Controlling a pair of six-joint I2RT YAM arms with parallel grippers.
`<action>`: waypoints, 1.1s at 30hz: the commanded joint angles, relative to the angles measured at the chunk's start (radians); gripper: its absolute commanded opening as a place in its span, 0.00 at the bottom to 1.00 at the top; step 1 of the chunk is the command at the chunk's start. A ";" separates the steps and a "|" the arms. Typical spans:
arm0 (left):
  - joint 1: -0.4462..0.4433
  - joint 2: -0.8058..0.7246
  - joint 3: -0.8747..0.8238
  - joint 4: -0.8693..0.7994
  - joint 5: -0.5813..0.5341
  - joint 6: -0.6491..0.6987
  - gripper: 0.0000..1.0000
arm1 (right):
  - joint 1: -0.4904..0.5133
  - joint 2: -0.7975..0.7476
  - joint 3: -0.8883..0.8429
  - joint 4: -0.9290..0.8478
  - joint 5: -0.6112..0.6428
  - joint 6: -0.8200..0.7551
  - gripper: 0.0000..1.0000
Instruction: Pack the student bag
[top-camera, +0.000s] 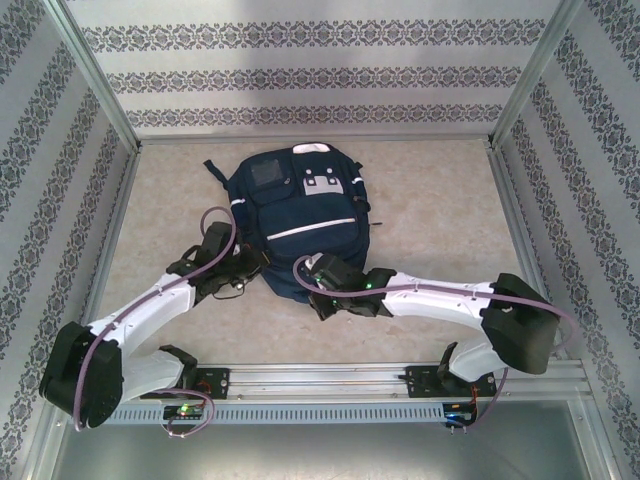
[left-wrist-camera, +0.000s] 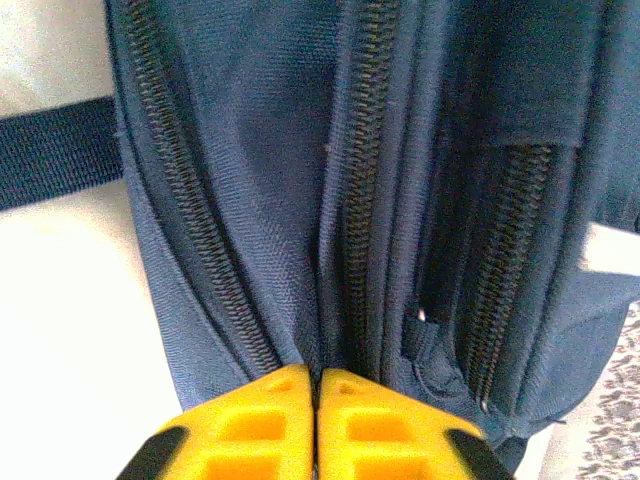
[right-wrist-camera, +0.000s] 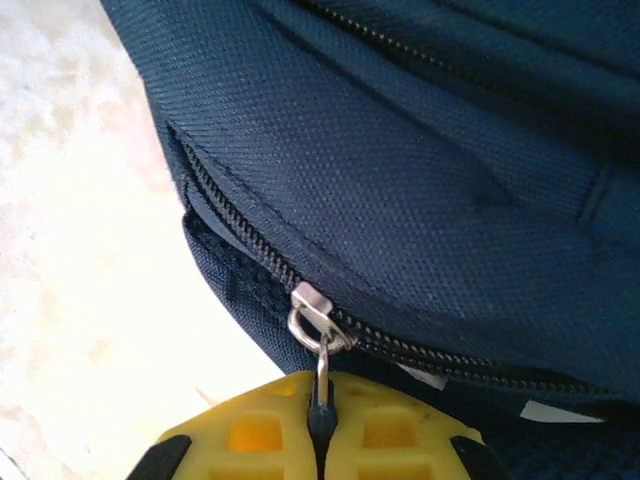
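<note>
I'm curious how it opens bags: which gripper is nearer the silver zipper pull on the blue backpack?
Right. The right gripper is shut on the zipper pull at the backpack's near edge; the left gripper rests against zipper rows further left.

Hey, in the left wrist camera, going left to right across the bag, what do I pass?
Dark strap → left zip → middle zip → right zip → white stripe, all on the student bag.
</note>
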 joint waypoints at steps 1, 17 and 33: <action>0.032 -0.039 0.091 -0.142 -0.082 0.079 0.30 | 0.028 0.062 0.084 0.016 -0.029 0.038 0.00; 0.050 -0.188 -0.020 -0.255 0.009 -0.105 0.66 | 0.068 0.290 0.293 0.178 -0.140 0.246 0.00; 0.049 0.012 -0.033 -0.071 -0.018 -0.077 0.34 | 0.080 0.285 0.253 0.192 -0.128 0.234 0.00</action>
